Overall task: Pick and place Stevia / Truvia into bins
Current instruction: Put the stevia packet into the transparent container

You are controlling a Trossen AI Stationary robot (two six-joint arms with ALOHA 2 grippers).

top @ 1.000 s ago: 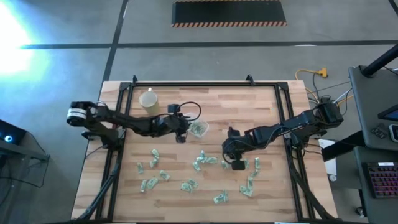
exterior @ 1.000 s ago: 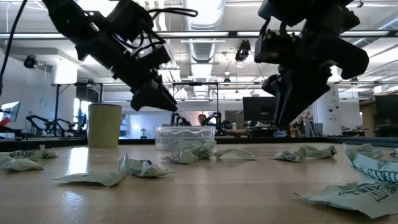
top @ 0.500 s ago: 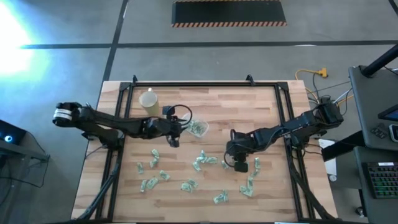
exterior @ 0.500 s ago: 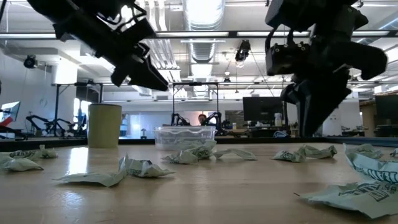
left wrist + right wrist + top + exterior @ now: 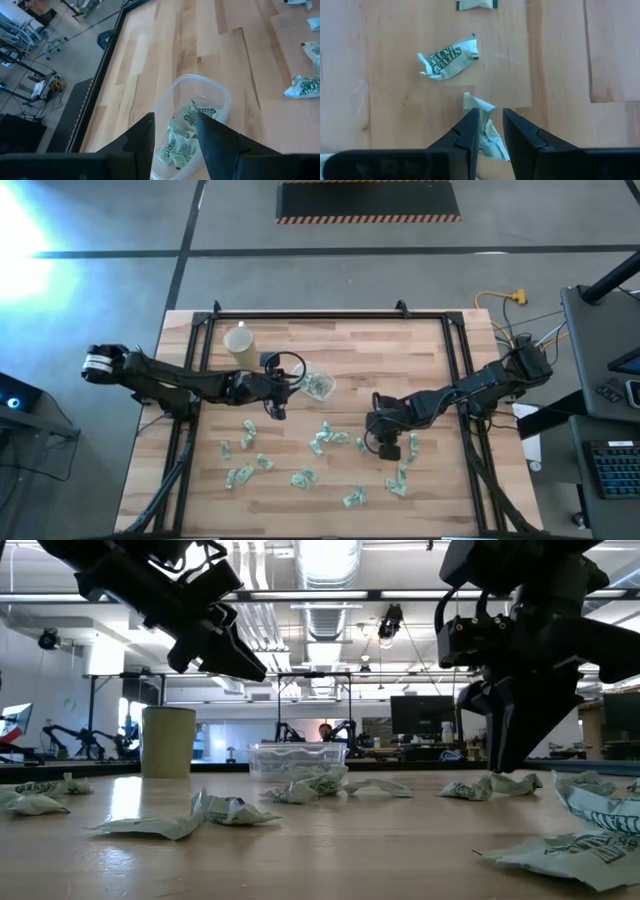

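Note:
Many pale green-and-white Stevia sachets (image 5: 300, 477) lie scattered flat over the near half of the wooden table. A few more lie inside the clear tub (image 5: 320, 386), which stands near the table's middle. My left gripper (image 5: 276, 408) hovers open and empty just left of the tub (image 5: 220, 95), which shows beyond its fingers in the left wrist view. My right gripper (image 5: 385, 448) is down at the table right of centre, its fingers part open over one crumpled sachet (image 5: 489, 131). My right gripper (image 5: 491, 114) holds its two fingers apart over the crumpled sachet, coming from above and pointing down. The fingers are over the sachet's middle; one crumpled end (image 5: 472, 101) sticks out past the fingertips. The sachet still lies on the table.
A pale yellow cup (image 5: 239, 341) stands upright at the far left of the table, behind the tub. Another sachet (image 5: 449, 59) lies just beyond the right gripper. A black frame rails the table's left, right and far edges. The far right part of the wood is bare.
My left gripper has drawn back from over the tub toward the table's left and near edge, and has risen. My right gripper has moved slightly toward the near edge and has come down over a sachet on the table.

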